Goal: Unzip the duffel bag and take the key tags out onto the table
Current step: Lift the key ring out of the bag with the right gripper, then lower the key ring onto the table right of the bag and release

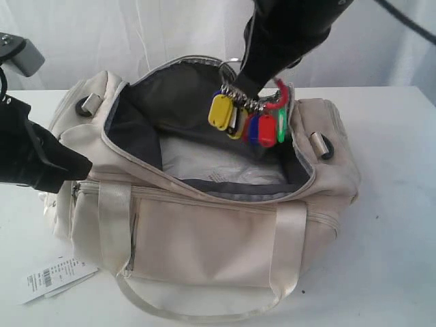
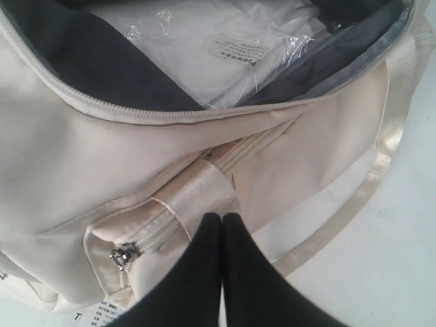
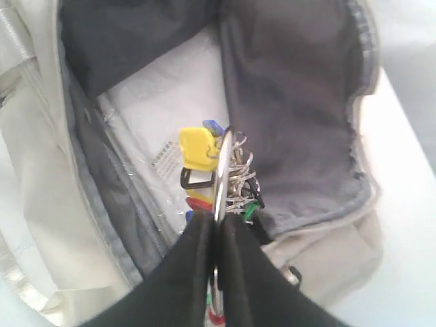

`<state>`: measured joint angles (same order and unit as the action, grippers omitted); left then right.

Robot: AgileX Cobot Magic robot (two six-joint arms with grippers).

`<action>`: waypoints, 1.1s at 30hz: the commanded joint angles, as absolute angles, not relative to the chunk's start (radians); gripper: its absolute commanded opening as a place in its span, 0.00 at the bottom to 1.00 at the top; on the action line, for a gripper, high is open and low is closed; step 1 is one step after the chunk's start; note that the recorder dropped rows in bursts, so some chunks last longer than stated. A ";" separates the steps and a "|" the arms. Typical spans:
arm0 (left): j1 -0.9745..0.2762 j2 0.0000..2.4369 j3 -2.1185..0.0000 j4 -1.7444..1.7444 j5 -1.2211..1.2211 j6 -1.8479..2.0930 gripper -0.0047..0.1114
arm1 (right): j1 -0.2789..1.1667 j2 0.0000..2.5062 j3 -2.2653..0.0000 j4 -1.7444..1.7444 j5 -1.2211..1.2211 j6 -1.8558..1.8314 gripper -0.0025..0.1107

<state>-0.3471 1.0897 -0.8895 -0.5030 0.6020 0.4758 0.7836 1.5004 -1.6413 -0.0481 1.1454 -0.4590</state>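
The right claw (image 3: 216, 226) gripped the key tags (image 1: 246, 122), the open duffel bag (image 1: 204, 238) below it. The left claw (image 2: 221, 219) sat closed, empty.

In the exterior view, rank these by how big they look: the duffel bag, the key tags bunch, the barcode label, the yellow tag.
1. duffel bag, by far the largest.
2 and 3. key tags and barcode label: they look about alike, so I won't rank them.
4. yellow tag, smallest.

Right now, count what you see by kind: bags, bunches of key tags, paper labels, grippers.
duffel bag: 1
key tags, one bunch: 1
barcode label: 1
left gripper plus right gripper: 2
Total: 5
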 commanded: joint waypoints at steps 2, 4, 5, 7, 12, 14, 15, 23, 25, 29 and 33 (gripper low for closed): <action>-0.351 1.083 -0.883 -0.527 0.620 0.479 0.04 | 0.776 1.395 -1.638 -0.227 1.163 -0.336 0.02; -0.351 1.083 -0.883 -0.537 0.620 0.479 0.04 | 0.776 1.366 -1.638 -0.276 1.191 -0.289 0.02; -0.351 1.083 -0.883 -0.537 0.620 0.479 0.04 | 0.776 1.349 -1.633 -0.294 1.203 -0.276 0.02; -0.351 1.083 -0.883 -0.537 0.620 0.479 0.04 | 0.776 1.314 -1.616 -0.316 1.219 -0.248 0.02; -0.351 1.083 -0.883 -0.537 0.620 0.479 0.04 | 0.776 1.208 -1.536 -0.349 1.219 -0.217 0.02; -0.351 1.083 -0.883 -0.537 0.620 0.479 0.04 | 0.776 1.166 -1.496 -0.385 1.219 -0.190 0.02; -0.351 1.083 -0.883 -0.537 0.620 0.479 0.04 | 0.776 1.146 -1.473 -0.410 1.219 -0.171 0.02; -0.351 1.083 -0.883 -0.537 0.620 0.479 0.04 | 0.776 1.023 -1.255 -0.653 1.170 0.017 0.02; -0.351 1.083 -0.883 -0.537 0.620 0.479 0.04 | 0.776 1.009 -1.195 -0.694 1.154 0.075 0.02; -0.351 1.083 -0.883 -0.537 0.620 0.479 0.04 | 0.717 1.029 -1.077 -0.694 1.152 0.143 0.02; -0.351 1.083 -0.883 -0.537 0.620 0.479 0.04 | 0.602 1.101 -0.998 -0.637 1.108 0.116 0.02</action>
